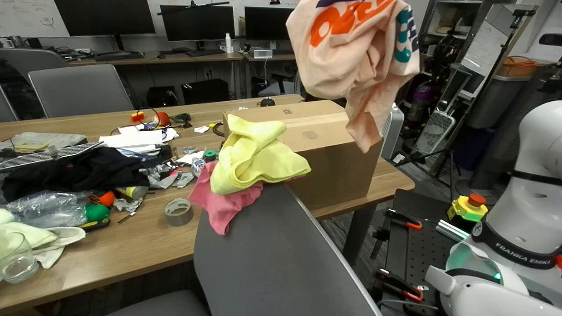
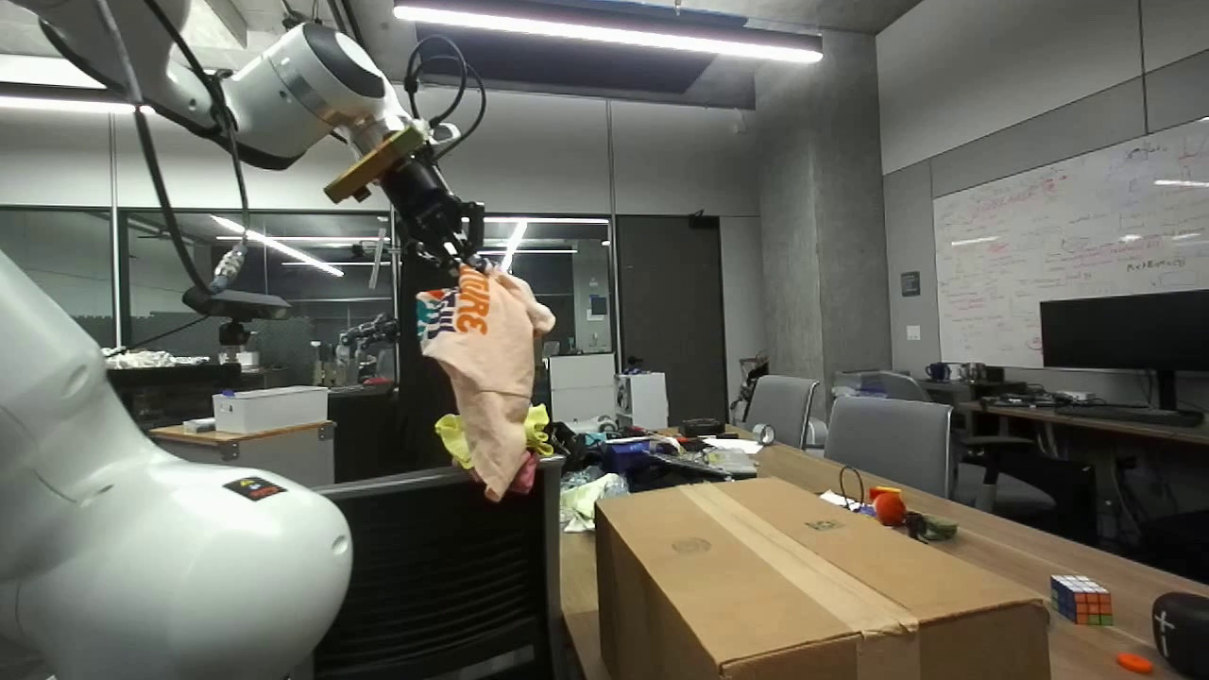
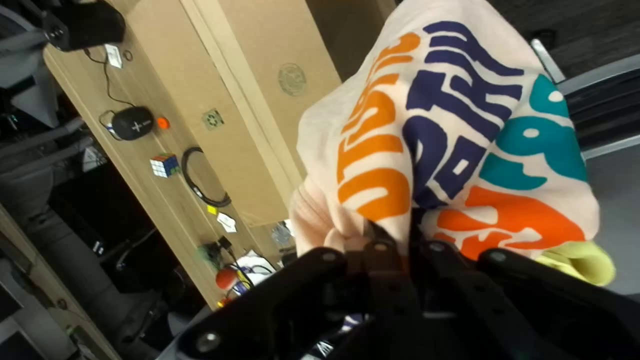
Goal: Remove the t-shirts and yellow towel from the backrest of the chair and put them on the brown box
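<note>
Tape (image 1: 180, 218), glass (image 1: 17, 259), cube (image 2: 1081, 601), speaker (image 3: 131, 123): placed on the table (image 1: 145, 245). Monitor (image 1: 104, 17): stood on a desk (image 1: 175, 59). Whiteboard (image 2: 1067, 246): mounted on wall (image 2: 1011, 94).

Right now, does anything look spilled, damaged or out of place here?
The table looks untidy: a black cloth lies bunched beside crumpled silver scraps, more like clutter than an accident. I see no spill or damage.
</note>
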